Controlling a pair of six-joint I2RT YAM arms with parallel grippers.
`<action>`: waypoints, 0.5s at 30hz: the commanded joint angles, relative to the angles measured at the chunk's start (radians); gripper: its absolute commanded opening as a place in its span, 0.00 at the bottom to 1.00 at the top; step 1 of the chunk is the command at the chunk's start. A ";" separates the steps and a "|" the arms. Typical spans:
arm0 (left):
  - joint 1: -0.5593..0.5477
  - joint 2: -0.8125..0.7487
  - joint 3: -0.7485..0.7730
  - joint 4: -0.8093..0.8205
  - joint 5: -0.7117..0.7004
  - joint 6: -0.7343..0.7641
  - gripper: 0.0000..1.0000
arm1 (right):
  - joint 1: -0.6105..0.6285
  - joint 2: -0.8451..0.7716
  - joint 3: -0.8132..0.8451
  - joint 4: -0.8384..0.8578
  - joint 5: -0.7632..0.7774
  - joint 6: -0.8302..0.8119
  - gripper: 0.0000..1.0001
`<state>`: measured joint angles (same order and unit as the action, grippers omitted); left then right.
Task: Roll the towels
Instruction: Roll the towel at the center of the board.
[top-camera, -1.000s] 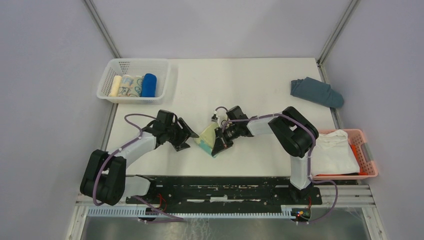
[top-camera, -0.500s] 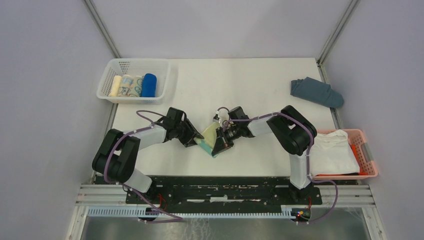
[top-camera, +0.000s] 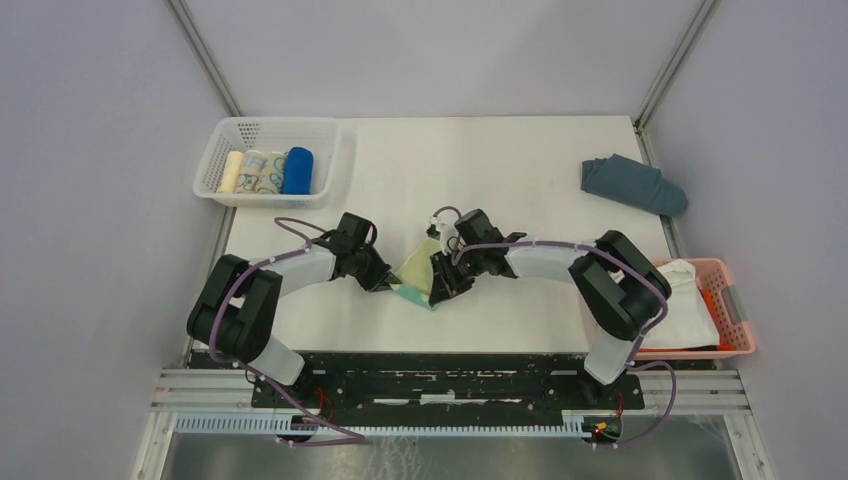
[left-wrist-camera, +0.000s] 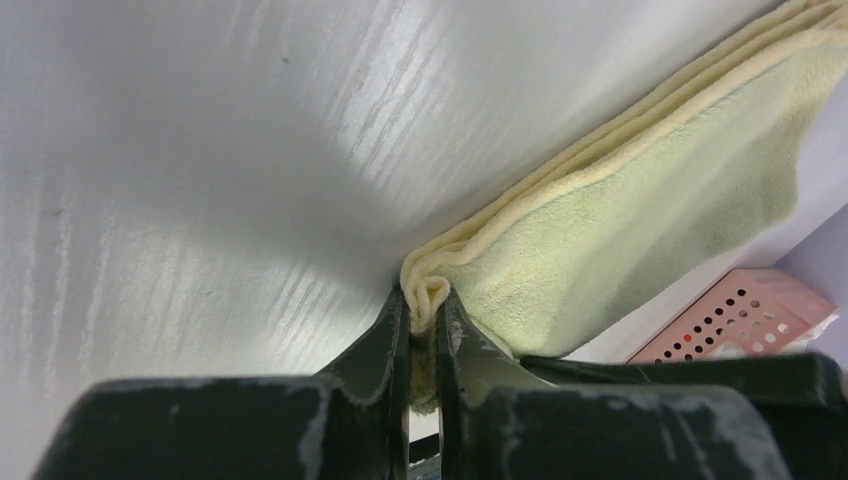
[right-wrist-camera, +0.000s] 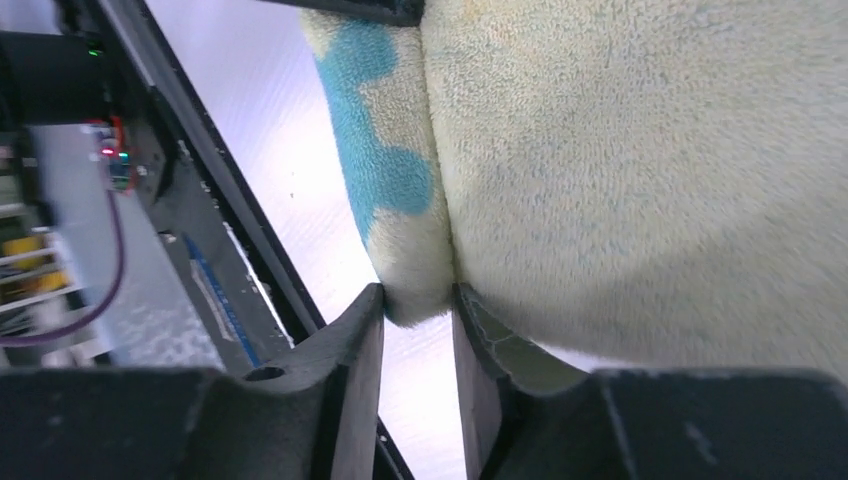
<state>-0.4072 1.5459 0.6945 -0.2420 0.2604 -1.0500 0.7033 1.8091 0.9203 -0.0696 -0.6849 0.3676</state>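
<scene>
The pale yellow towel with teal patches (top-camera: 416, 274) lies folded at mid-table between both arms. My left gripper (top-camera: 388, 283) is at its left corner. In the left wrist view that gripper (left-wrist-camera: 424, 300) is shut on the bunched yellow corner of the towel (left-wrist-camera: 640, 190). My right gripper (top-camera: 437, 290) is at the towel's right side. In the right wrist view its jaws (right-wrist-camera: 418, 300) stand apart, open, with a fold of the towel (right-wrist-camera: 640, 160) just between the tips. The royal blue towel (top-camera: 298, 170) lies rolled in the white basket.
The white basket (top-camera: 222, 190) at the back left also holds other rolled cloths. A slate grey-blue cloth (top-camera: 633, 184) lies at the back right. A pink basket (top-camera: 738, 318) with a white cloth (top-camera: 668, 300) stands at the right edge.
My left gripper has moved right to the towel and closed on its corner. The right gripper's jaws have parted from their shut grip. The towel lies in about the same place on the table.
</scene>
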 joint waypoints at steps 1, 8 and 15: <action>0.002 -0.023 0.037 -0.095 -0.048 0.037 0.06 | 0.083 -0.165 0.031 -0.164 0.333 -0.127 0.42; 0.003 -0.024 0.045 -0.115 -0.049 0.015 0.05 | 0.275 -0.260 0.088 -0.224 0.708 -0.229 0.50; 0.004 -0.035 0.031 -0.113 -0.059 -0.001 0.05 | 0.414 -0.216 0.123 -0.190 0.892 -0.276 0.53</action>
<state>-0.4072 1.5417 0.7177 -0.3233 0.2367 -1.0504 1.0649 1.5730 0.9829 -0.2752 0.0288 0.1440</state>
